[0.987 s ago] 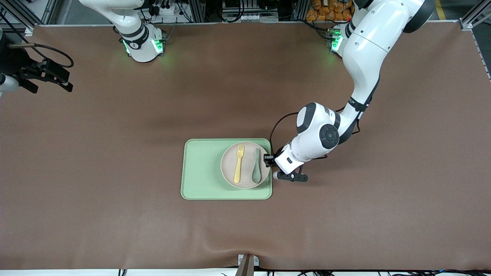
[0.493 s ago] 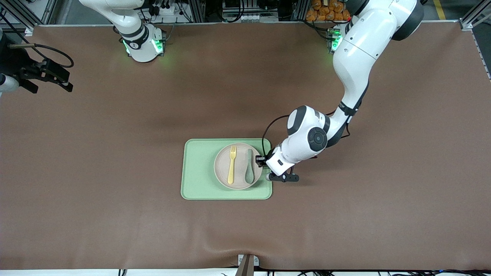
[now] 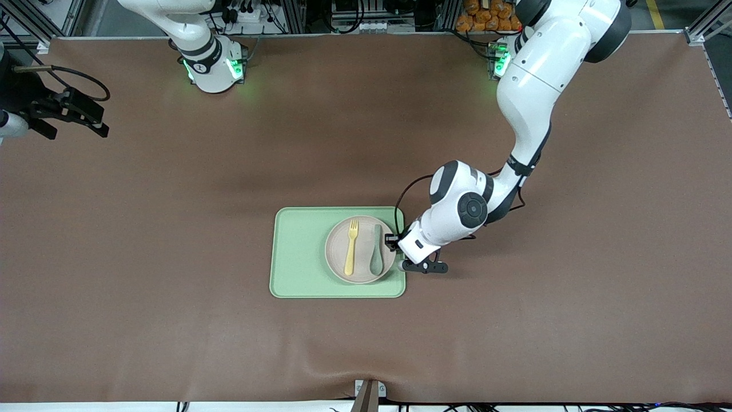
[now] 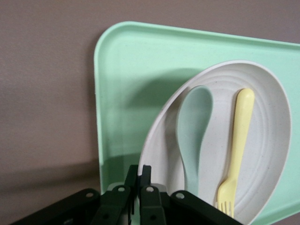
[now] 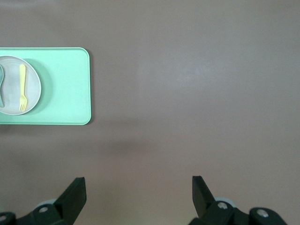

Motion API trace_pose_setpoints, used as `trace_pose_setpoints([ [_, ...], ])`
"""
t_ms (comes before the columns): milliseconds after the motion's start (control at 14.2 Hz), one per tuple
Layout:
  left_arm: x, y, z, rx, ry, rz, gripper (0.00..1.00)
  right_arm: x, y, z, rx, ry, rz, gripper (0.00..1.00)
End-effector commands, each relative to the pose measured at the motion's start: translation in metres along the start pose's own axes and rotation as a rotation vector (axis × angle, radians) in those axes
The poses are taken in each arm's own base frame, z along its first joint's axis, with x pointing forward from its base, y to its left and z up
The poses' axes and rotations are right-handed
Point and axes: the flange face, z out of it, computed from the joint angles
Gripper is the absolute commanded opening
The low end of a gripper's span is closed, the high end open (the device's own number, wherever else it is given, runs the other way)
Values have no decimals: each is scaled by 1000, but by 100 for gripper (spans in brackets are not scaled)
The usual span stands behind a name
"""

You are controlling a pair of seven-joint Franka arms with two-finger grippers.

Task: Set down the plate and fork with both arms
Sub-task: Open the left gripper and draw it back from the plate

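The round beige plate [image 3: 362, 269] lies on the light-green tray [image 3: 297, 252], toward the left arm's end of it. On the plate are the pale-yellow fork [image 3: 350, 247] and a teal spoon [image 3: 376, 252], side by side. My left gripper [image 3: 394, 243] is shut on the plate's rim at the edge toward the left arm's end. In the left wrist view its fingers [image 4: 146, 174] pinch the rim of the plate [image 4: 262, 140], with the fork [image 4: 236, 140] and the spoon [image 4: 194, 122] just past them. My right gripper [image 3: 97, 123] waits open over bare table at the right arm's end.
A brown mat [image 3: 514, 320] covers the table. The right wrist view shows the tray [image 5: 65, 93], the plate [image 5: 33, 86] and the fork [image 5: 22, 89] far off, with open mat under the right gripper [image 5: 139, 187]. A small bracket [image 3: 369, 395] sits at the table's near edge.
The left gripper carried and lowered the plate, with fork and spoon on it, toward the right arm's end of the tray, then a little way back. The right arm has not moved.
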Motion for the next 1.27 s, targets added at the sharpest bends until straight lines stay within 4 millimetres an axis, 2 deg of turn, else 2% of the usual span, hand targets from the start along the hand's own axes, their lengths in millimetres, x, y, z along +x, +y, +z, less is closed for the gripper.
trace_pose_setpoints([
  [0,6,-7,4,31,9,10,15,1,3,-4,-4,-2,-4,100],
  [70,5,-8,7,32,5,8,48,1,3,-4,-5,-3,-4,100],
  [141,5,-8,7,33,5,6,99,1,3,-4,-5,-3,-4,100],
  [282,8,-10,3,32,10,5,100,1,3,-4,-5,-3,-4,100],
  [423,15,-12,-10,28,27,-1,100,1,3,-4,-4,-2,-4,100],
  [564,26,-19,-36,28,32,-15,100,1,3,-3,-4,-5,-4,100],
  [705,33,-21,-70,46,9,-17,100,2,3,-3,-6,-3,-6,100],
  [846,47,-36,-108,53,28,-34,100,3,0,-3,-12,-3,-14,100],
  [987,49,-39,-140,68,18,-36,100,2,-5,-2,-12,-5,-22,100],
  [1198,60,-71,-200,134,31,-42,100,1,-8,9,-7,-68,-25,100],
])
